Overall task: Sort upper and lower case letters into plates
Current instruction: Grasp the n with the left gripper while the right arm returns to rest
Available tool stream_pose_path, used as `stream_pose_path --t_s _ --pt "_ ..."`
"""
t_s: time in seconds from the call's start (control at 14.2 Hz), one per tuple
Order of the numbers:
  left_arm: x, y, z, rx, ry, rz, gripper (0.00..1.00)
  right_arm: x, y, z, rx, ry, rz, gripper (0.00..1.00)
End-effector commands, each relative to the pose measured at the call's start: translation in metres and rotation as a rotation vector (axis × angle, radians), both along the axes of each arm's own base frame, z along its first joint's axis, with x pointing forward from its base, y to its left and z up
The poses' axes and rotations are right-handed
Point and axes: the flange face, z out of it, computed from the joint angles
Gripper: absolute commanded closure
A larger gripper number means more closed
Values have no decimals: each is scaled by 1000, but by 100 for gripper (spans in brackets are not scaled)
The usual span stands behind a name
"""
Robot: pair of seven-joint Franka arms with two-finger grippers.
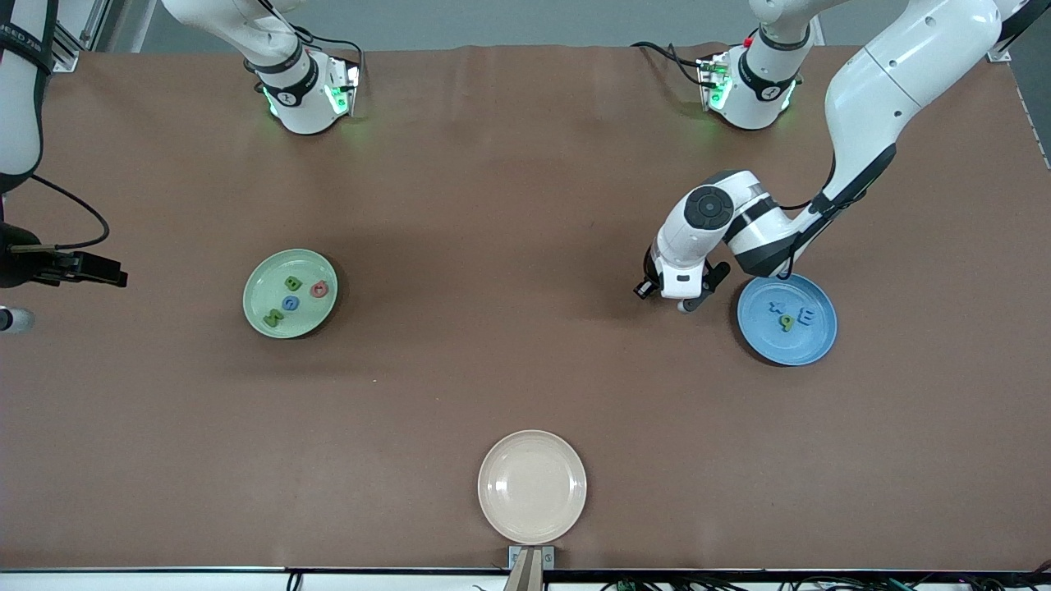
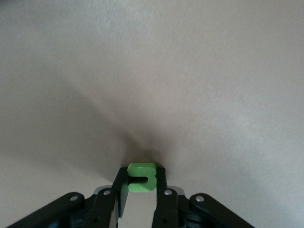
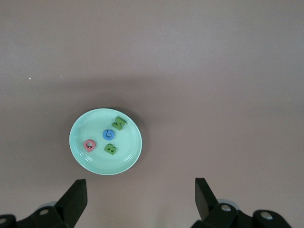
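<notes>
My left gripper [image 1: 686, 304] is low over the bare table just beside the blue plate [image 1: 813, 349], on the side toward the table's middle. In the left wrist view the left gripper [image 2: 141, 186] is shut on a small green letter [image 2: 141, 175]. The blue plate holds two blue letters [image 1: 806, 316] and a green letter [image 1: 787, 323]. The pale green plate [image 1: 261, 289] holds two green, one blue and one pink letter [image 1: 319, 289]. My right gripper [image 3: 140, 199] is open and empty, high above the table, looking down on the green plate [image 3: 80, 156].
An empty cream plate [image 1: 532, 486] lies near the table's front edge, in the middle. The right arm's hand [image 1: 82, 268] shows at the front view's edge, past the green plate at the right arm's end.
</notes>
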Motion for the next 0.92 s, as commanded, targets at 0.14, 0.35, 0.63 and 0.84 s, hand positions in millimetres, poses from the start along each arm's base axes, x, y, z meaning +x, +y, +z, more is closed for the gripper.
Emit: stream_pose_path --t_s 0.14,0.35,0.63,0.84 --pt "36 23 40 91 -56 -51 83 3 10 16 0 -18 5 0" --pt "58 68 77 147 21 -174 83 -5 14 13 12 49 2 0" --pt "77 156 91 141 58 -318 85 -9 18 14 21 66 7 0" --pt "85 200 83 115 75 -449 85 -10 20 17 56 61 24 0"
